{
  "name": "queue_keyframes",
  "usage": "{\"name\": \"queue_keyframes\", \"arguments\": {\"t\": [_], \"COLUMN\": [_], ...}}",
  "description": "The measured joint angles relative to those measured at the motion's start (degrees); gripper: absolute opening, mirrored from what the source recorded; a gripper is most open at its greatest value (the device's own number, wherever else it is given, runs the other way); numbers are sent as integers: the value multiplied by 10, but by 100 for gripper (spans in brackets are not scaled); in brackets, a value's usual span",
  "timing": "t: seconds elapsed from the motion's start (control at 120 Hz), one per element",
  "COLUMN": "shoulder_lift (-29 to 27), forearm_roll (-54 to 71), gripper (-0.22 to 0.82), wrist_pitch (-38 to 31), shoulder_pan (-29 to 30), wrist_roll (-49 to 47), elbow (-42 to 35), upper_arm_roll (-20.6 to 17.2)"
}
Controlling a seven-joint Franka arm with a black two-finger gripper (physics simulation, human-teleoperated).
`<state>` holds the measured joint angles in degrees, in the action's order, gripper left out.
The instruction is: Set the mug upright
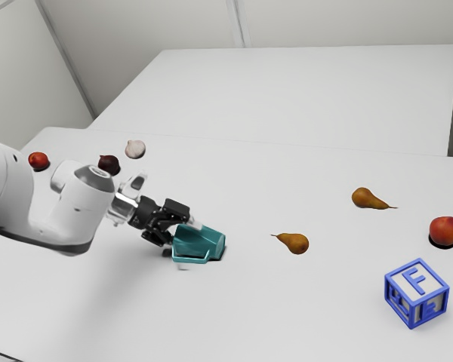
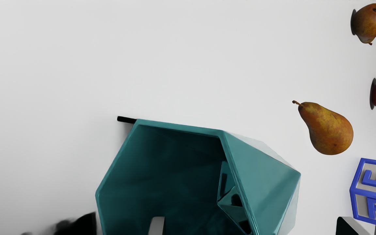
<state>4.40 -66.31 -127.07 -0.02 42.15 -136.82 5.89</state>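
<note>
- And here's the teal mug, lying on its side on the tabletop, mouth facing the hand, base pointing to the exterior view's right, handle on the side nearer the exterior camera!
- Right up at that mouth, the hand has its fingers spread apart: one in at the opening, the other outside, the mug's wall between them, and no clamp on it.
- Closest fruit to the mug, the near pear, off beyond the base, its stem end turned toward the mug.
- Behind the mug, toward the exterior view's left, it's the dark onion with the pale garlic bulb just beside it.
- Out past the near pear, the far pear, stem pointing away from the mug.
- Further out, the blue-edged letter block, and behind it the round peach.
- And well away from the mug, over at the exterior view's left, a small red tomato!
</note>
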Motion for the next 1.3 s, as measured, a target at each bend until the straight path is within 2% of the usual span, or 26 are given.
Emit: {"name": "queue_keyframes", "arguments": {"t": [0.075, 0.292, 0.592, 0.858, 1.3], "shoulder_lift": [1, 0, -26, -64, -83], "forearm_roll": [-21, -43, -46, -20, 333], "gripper": [48, 10, -13, -16, -17], "wrist_pitch": [0, 0, -3, -3, 22], "shoulder_pan": [0, -1, -6, -9, -10], "wrist_roll": [23, 74, 117, 132, -28], "elbow": [-1, 0, 0, 15, 96], "upper_arm_roll": [0, -1, -5, -12, -43]}}
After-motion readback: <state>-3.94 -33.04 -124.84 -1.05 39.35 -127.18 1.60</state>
